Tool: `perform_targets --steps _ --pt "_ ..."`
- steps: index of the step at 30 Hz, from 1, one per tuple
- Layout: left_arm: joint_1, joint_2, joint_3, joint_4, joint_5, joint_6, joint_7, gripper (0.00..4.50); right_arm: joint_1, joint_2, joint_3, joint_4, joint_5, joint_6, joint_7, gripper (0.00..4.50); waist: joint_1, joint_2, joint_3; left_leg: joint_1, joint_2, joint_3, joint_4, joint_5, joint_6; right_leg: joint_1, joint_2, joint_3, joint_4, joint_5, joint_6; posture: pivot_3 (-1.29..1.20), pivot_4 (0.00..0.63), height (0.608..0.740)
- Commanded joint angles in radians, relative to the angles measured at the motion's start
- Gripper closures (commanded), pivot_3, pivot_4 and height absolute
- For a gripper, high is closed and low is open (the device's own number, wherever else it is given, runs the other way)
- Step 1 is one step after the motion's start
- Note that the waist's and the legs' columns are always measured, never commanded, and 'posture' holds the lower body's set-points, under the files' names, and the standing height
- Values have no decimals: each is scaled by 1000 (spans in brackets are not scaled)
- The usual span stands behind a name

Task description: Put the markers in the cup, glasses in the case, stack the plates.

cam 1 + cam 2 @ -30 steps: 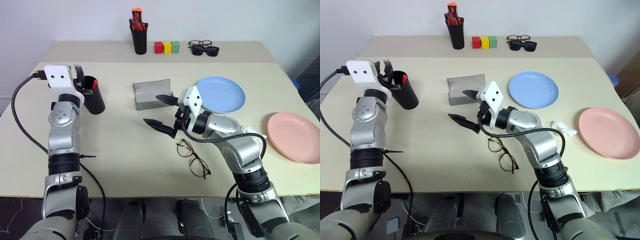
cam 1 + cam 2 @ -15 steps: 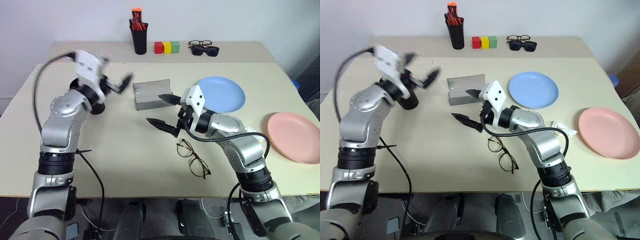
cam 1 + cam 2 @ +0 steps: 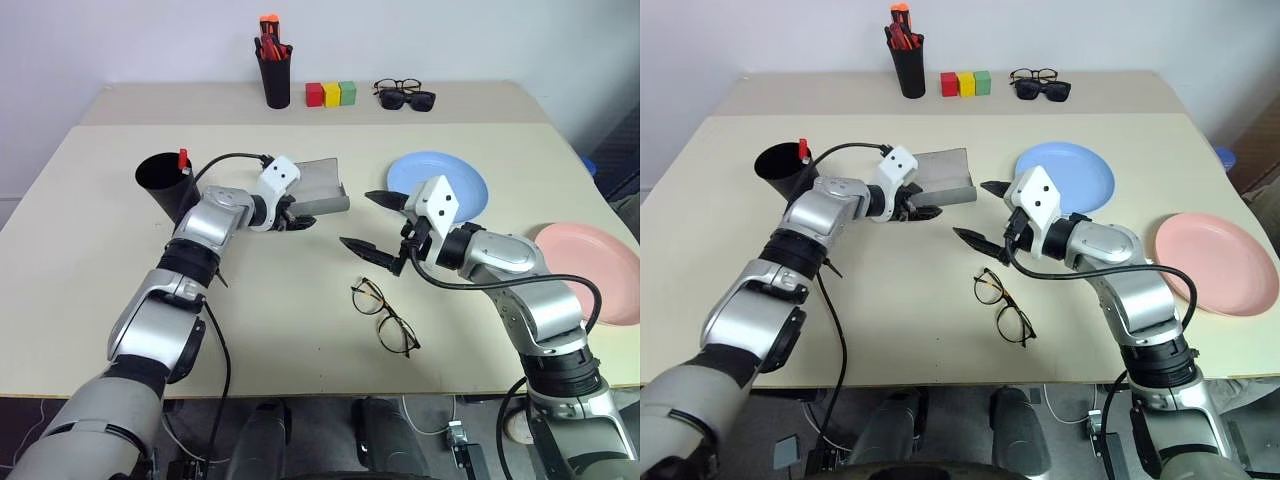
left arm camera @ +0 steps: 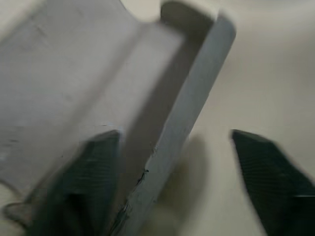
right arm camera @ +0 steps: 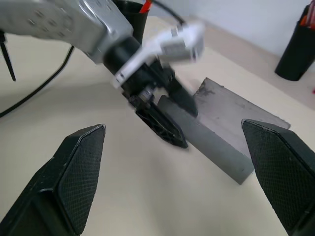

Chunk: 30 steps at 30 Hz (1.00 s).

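The grey case [image 3: 318,186] lies open at mid-table, its lid leaning back. My left gripper [image 3: 300,216] is at its near left corner, open, one finger [image 4: 83,182] inside and the other outside the front wall. The black cup [image 3: 160,180] stands to the left, and the tip of a red marker [image 3: 183,157] pokes out of it. My right gripper [image 3: 356,218] hovers open just right of the case, holding nothing. The wire-rimmed glasses [image 3: 385,316] lie on the table below it. The blue plate [image 3: 470,180] and pink plate [image 3: 600,275] sit apart on the right.
At the far edge stand a narrow black cup of red-orange pens [image 3: 276,72], three coloured blocks [image 3: 332,94], and dark sunglasses with another pair [image 3: 405,96]. A black cable [image 3: 225,158] loops from my left wrist over the cup.
My left arm swung from the cup rightward and down to the case, its fingers now astride the front wall. My right gripper drew to the right, still open.
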Motion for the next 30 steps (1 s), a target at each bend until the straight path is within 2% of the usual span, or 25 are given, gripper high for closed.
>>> perform_targets --steps 1,4,6,8,15,18,22,25,30 --pt "-53 -9 11 62 37 -76 -41 3059 16 -16 -35 -64 2 8 -24 0 3 0 0 0 0 0 0 0 0 0 0 0 0 0 0 0 150 740" --pt "-45 -4 16 63 47 -157 -105 4471 39 -28 -48 -82 2 20 -39 0 8 0 0 0 0 0 0 0 0 0 0 0 0 0 0 0 150 740" --pt "8 30 0 -15 45 -277 -212 4471 53 -41 -58 -93 12 55 -48 0 7 0 0 0 0 0 0 0 0 0 0 0 0 0 0 0 150 740" --pt "84 83 -18 -148 28 -332 -343 4471 72 -70 -84 -117 67 165 -49 0 6 0 0 0 0 0 -1 0 0 0 0 0 0 0 0 0 150 740" --pt "277 248 -51 -556 1 -209 -550 4471 155 -230 -172 -203 211 457 -10 0 10 0 0 -1 0 0 1 0 0 0 0 0 0 0 0 0 150 740" --pt "333 271 -47 -667 -7 -133 -556 3700 208 -284 -214 -252 290 593 -10 0 13 1 0 -1 0 0 1 -1 1 1 -1 0 0 0 0 0 150 740" --pt "357 220 20 -699 -10 -127 -425 1713 253 -312 -231 -311 352 684 -26 0 15 0 0 -1 0 0 2 -1 2 2 -1 0 0 0 0 0 150 740" --pt "382 209 84 -739 -44 -99 -360 1713 240 -276 -205 -309 357 740 -94 0 9 0 0 -1 0 0 2 -1 2 2 -1 0 0 0 0 0 150 740" --pt "478 244 157 -852 -98 -52 -320 1713 226 -222 -174 -311 374 802 -160 0 5 1 0 1 1 0 1 -2 3 1 0 0 1 0 0 0 150 740"
